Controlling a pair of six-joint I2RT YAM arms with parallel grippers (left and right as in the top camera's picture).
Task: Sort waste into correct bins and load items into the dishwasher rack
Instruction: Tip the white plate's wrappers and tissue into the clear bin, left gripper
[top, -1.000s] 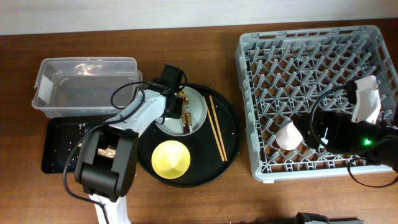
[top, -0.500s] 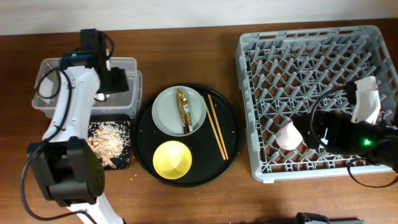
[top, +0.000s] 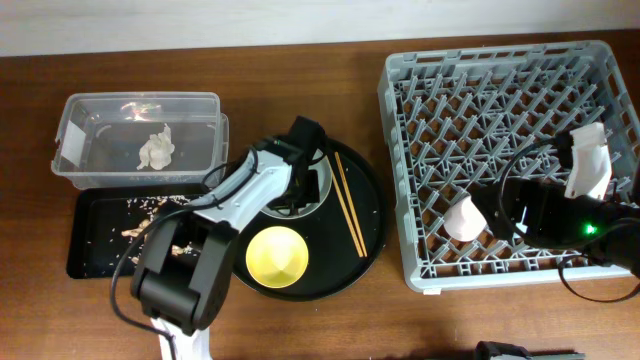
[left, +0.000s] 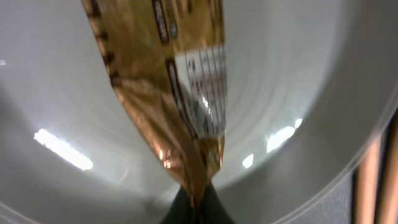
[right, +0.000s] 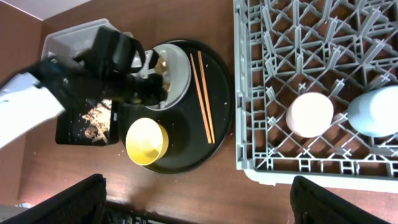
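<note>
In the left wrist view a brown-gold crinkled wrapper (left: 168, 81) hangs over the grey-white plate (left: 298, 68), and my left gripper (left: 199, 202) is shut on its lower tip. From overhead, my left gripper (top: 298, 190) sits over the plate (top: 320, 180), hiding the wrapper. A crumpled white tissue (top: 155, 148) lies in the clear tub (top: 75, 120). Food scraps (top: 140, 225) lie in the shallow black tray (top: 85, 240). My right gripper (right: 199, 205) hovers open and empty above the dishwasher rack (top: 430, 150), which holds a pink cup (right: 310, 114) and a light-blue cup (right: 376, 111).
The large round black tray (top: 370, 230) carries the plate, a yellow bowl (top: 276, 255) and the wooden chopsticks (top: 348, 205). The rack fills the right half of the table. My right arm stands over the rack's front right part.
My left arm has swung from over the clear tub back to the plate and shut on the wrapper. The tissue now lies in the tub. The right arm has not moved.
</note>
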